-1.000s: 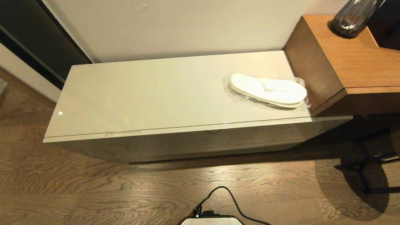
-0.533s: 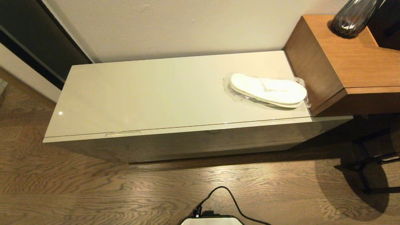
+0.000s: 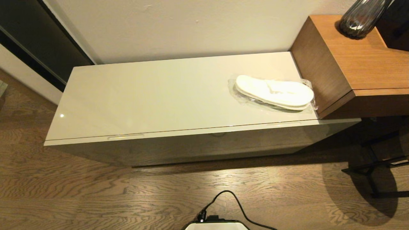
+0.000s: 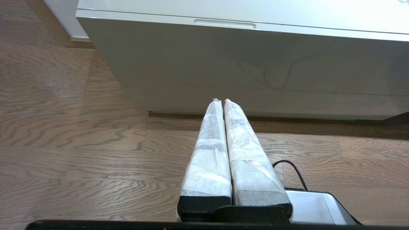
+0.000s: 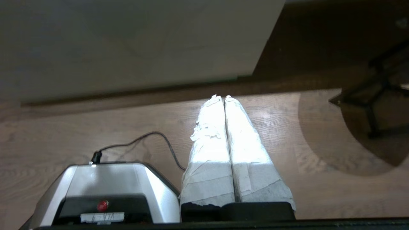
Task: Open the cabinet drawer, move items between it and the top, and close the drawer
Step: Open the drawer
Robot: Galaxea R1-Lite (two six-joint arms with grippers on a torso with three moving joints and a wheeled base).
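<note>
A low glossy beige cabinet stands against the wall; its top (image 3: 153,95) carries a pair of flat white slippers (image 3: 274,92) in clear wrap near the right end. The cabinet drawer (image 3: 204,145) is closed, with a slim handle slot (image 3: 125,136) at the left and another (image 3: 284,124) at the right; the left slot (image 4: 224,23) also shows in the left wrist view. Neither arm appears in the head view. My left gripper (image 4: 220,100) hangs shut and empty above the floor in front of the cabinet. My right gripper (image 5: 220,96) is shut and empty too, low over the floor.
A taller brown wood-grain block (image 3: 358,60) adjoins the cabinet's right end, with a dark glass vase (image 3: 361,19) on it. A black metal frame (image 3: 377,166) stands on the floor at the right. My white base (image 3: 215,225) with a black cable (image 3: 239,207) sits on the wood floor.
</note>
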